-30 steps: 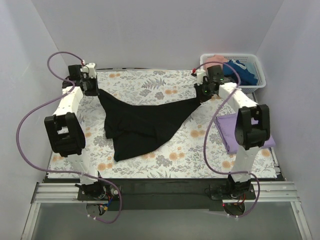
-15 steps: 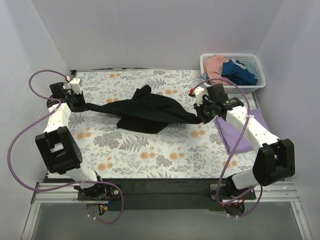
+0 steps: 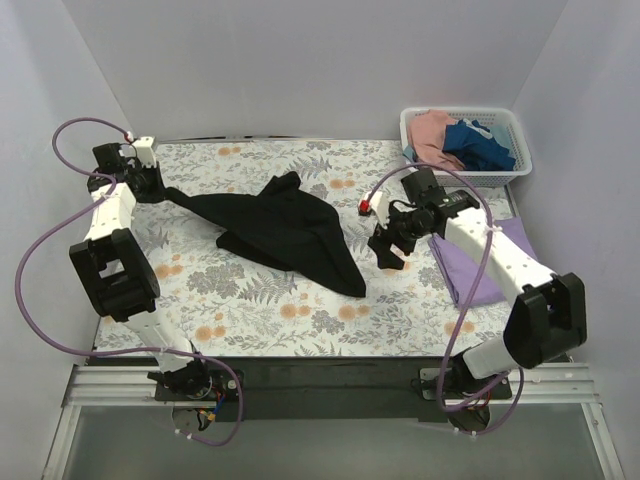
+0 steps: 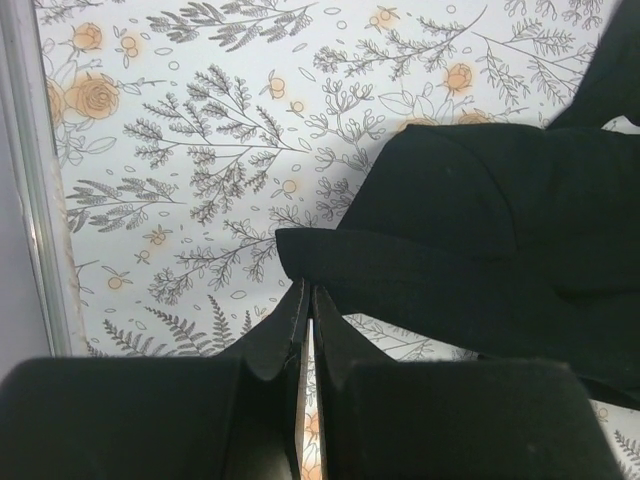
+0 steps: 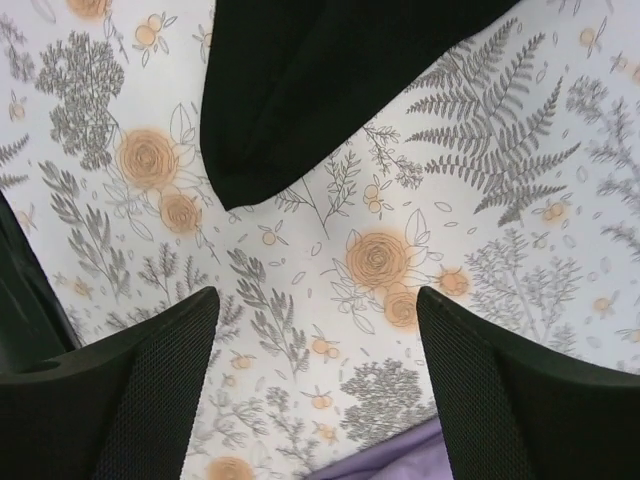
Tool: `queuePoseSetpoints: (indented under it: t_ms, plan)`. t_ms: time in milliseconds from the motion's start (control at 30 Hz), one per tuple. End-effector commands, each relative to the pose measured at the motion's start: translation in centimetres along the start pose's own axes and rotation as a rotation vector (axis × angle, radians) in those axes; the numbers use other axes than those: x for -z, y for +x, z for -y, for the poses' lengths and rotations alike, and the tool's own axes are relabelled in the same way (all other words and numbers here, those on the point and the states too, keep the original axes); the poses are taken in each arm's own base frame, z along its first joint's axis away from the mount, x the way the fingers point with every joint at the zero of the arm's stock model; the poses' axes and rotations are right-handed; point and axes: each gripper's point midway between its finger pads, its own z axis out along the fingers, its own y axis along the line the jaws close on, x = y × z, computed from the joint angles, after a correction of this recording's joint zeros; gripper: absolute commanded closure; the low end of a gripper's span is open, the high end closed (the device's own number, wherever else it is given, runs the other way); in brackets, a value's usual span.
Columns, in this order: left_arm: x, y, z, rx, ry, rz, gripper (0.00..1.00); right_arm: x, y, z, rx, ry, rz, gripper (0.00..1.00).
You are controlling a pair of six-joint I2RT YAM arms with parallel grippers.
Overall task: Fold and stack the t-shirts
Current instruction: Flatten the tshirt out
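The black t-shirt (image 3: 285,228) lies crumpled across the middle of the floral table, one end stretched toward the far left. My left gripper (image 3: 152,186) is shut on that end; in the left wrist view the black cloth (image 4: 480,225) runs straight into the closed left gripper (image 4: 307,296). My right gripper (image 3: 388,250) hangs open just right of the shirt's loose near corner, holding nothing. In the right wrist view the right gripper (image 5: 315,300) frames bare tablecloth, with the shirt's corner (image 5: 310,90) ahead of it. A folded lavender t-shirt (image 3: 478,262) lies at the right.
A white lattice basket (image 3: 515,132) stands at the back right with a pink shirt (image 3: 433,130) and a dark blue shirt (image 3: 480,142) in it. The lavender cloth (image 5: 395,465) shows just behind my right fingers. White walls enclose the table.
My right gripper has opened and let go of the black t-shirt, whose right end dropped onto the table. The left gripper, still gripping, has shifted toward the left.
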Motion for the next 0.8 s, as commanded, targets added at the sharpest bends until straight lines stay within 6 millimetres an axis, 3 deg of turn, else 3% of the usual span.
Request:
queuePoseSetpoints:
  t_ms: [0,133,233,367,500,767]
  plan:
    - [0.8,-1.5,0.6,-0.017,0.027,0.023,1.0,0.4,-0.6,-0.8,0.337,-0.012,0.055,0.16]
    - [0.6,-0.9,1.0,-0.011,0.039,0.006,1.0,-1.8,-1.1,-2.1,0.484,-0.037,0.044,0.33]
    - [0.6,-0.5,1.1,-0.012,0.039,-0.001,1.0,-4.6,-1.0,-4.6,0.521,-0.096,-0.005,0.43]
    - [0.6,-0.3,1.1,-0.011,0.038,-0.008,1.0,-7.2,0.1,-6.1,0.549,-0.115,-0.057,0.45]
    - [0.6,-0.4,1.2,-0.014,0.043,-0.006,1.0,-9.8,1.7,-6.3,0.507,-0.134,-0.131,0.45]
    - [0.8,-0.4,1.2,-0.012,0.042,-0.005,1.0,-12.4,4.1,-5.3,0.478,-0.115,-0.214,0.43]
